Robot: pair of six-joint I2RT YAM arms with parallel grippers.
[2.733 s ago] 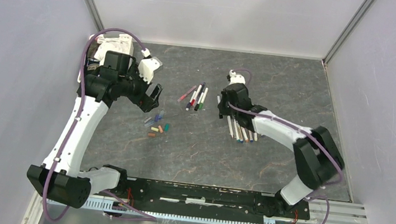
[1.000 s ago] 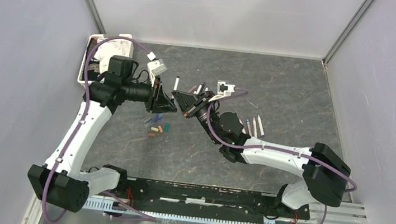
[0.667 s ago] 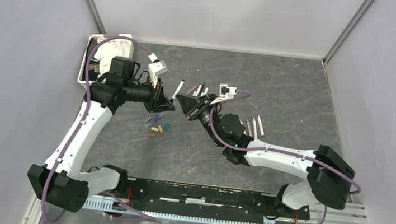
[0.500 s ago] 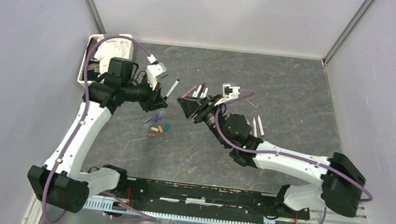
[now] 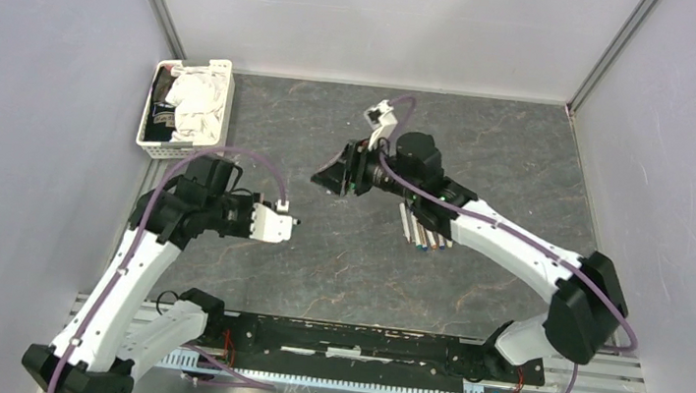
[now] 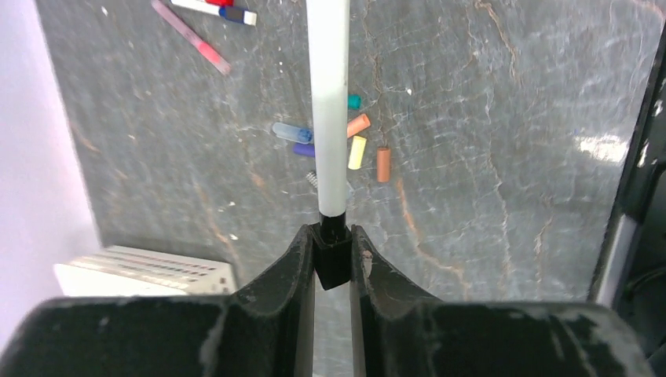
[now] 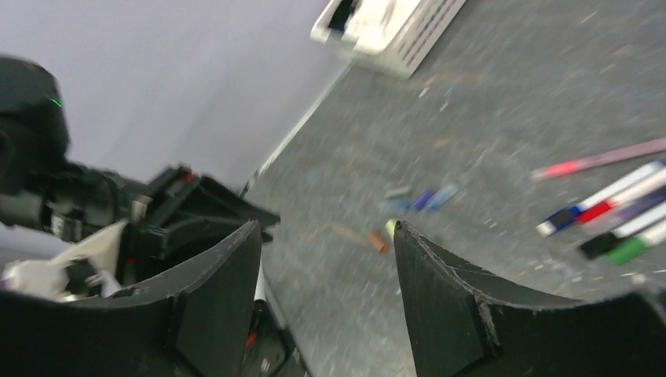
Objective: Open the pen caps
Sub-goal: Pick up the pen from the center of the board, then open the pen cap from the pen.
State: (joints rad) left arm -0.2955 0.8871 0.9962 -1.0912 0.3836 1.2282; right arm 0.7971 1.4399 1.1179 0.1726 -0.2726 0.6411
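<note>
Now: L clamped on a pen, R spread wide

Nearest, my L gripper [image 6: 332, 245] hangs over the near-left part of the table [image 5: 355, 276]. Its fingers [image 6: 297, 263] are clenched on the black end of a white pen [image 6: 328, 94], and the barrel sticks straight out past the tips. Under it, on the grey top, lie the pen caps [image 6: 357, 151]. They're a loose cluster: blue, purple, teal, orange, yellow, brown-orange, all off pens. The barrel crosses in front of the cluster in my L wrist view, so a few are partly hidden. From overhead the caps can't be seen, since my L wrist covers them.

Further out, mid-right, a row of white-barrelled pens [image 5: 424, 233] lies side by side just beside my R forearm. Then comes my R gripper [image 7: 326, 229], held above the table centre and pointing left twd the L arm. Its fingers [image 7: 451, 314] are spread wide w/ nothing btwn them. The R wrist view is blurry but shows the same caps on the table beyond the tips. It also shows capped pens [image 7: 609, 206] (red, blue, black, green ends) and a pink pen [image 7: 601, 159] to the right.

Far left corner: white basket [image 5: 163, 149] w/ crumpled white stuff in it.
</note>
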